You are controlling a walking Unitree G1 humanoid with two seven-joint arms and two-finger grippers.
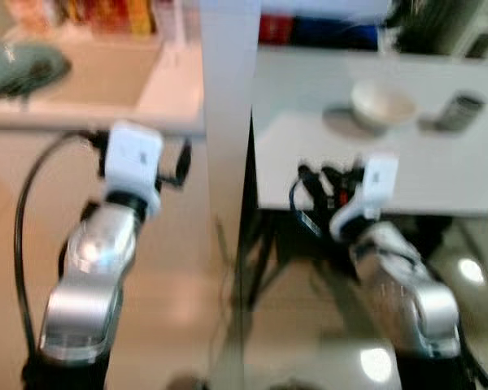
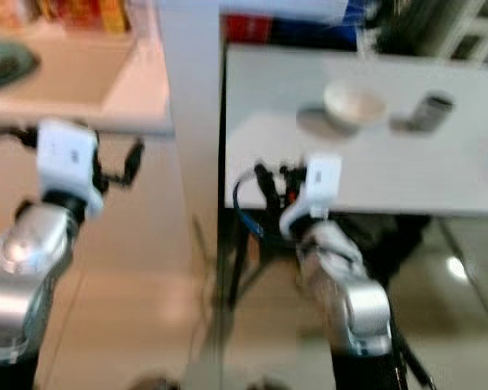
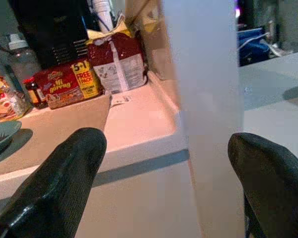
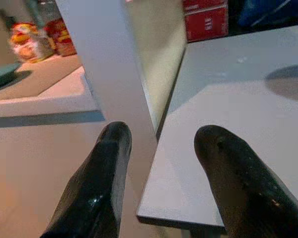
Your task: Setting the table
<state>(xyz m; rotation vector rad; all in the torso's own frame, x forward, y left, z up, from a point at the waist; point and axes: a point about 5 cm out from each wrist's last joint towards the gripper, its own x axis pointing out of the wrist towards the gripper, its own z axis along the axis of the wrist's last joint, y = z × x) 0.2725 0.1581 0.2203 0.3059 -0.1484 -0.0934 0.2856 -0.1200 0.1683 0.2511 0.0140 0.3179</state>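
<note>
Here: white table (image 1: 439, 175) holds bowl (image 1: 382, 104) | pillar (image 1: 226, 162) | both end effectors open, empty

A white bowl (image 1: 381, 106) rests on the grey tabletop (image 1: 472, 175) beside a dark cup (image 1: 459, 112). Both silver arms reach forward below.

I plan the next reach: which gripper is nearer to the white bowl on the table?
Right. The right gripper is at the table edge facing the white bowl; the left gripper is beyond the pillar by the counter.
</note>
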